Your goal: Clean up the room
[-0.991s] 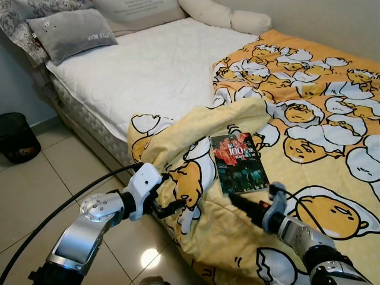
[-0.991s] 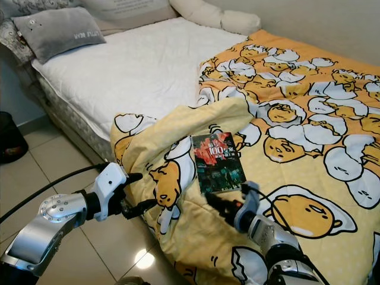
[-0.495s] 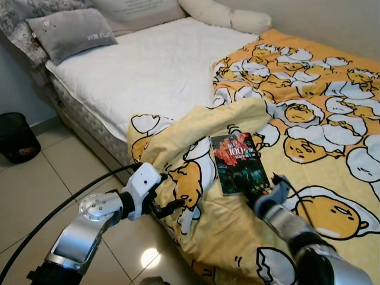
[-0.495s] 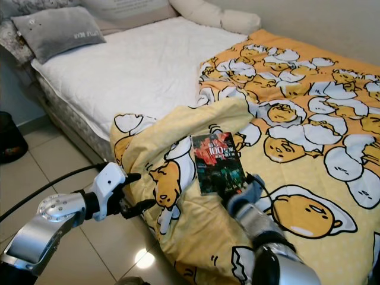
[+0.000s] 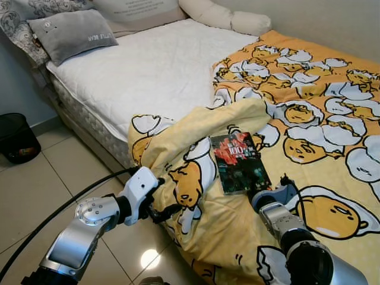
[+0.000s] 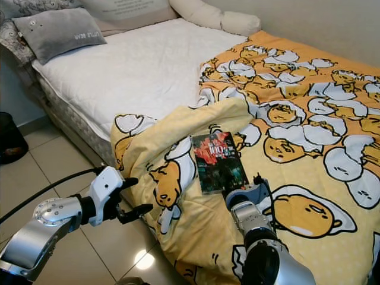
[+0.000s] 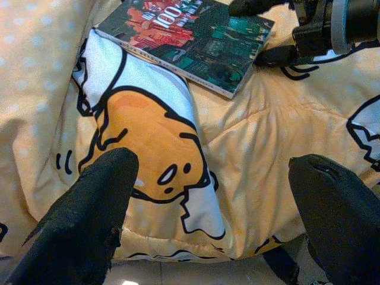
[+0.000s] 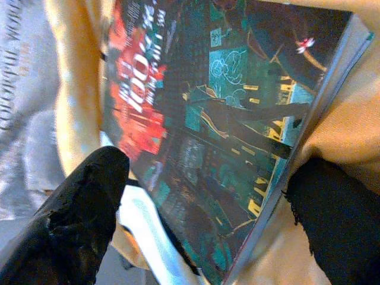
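Bedroom with tiled floor (image 5: 35, 190); black bin (image 5: 18, 136) at far left by the bed (image 5: 148, 71), grey pillow (image 5: 74, 32) at its head. Left gripper (image 6: 132, 196) hovered, fingers spread wide and empty, beside the hanging edge of the yellow egg-print quilt (image 5: 309, 119). Book (image 5: 239, 162) lay flat on the quilt. Right gripper (image 8: 214, 208) sat at the book's near edge, fingers apart on either side of it, not closed.
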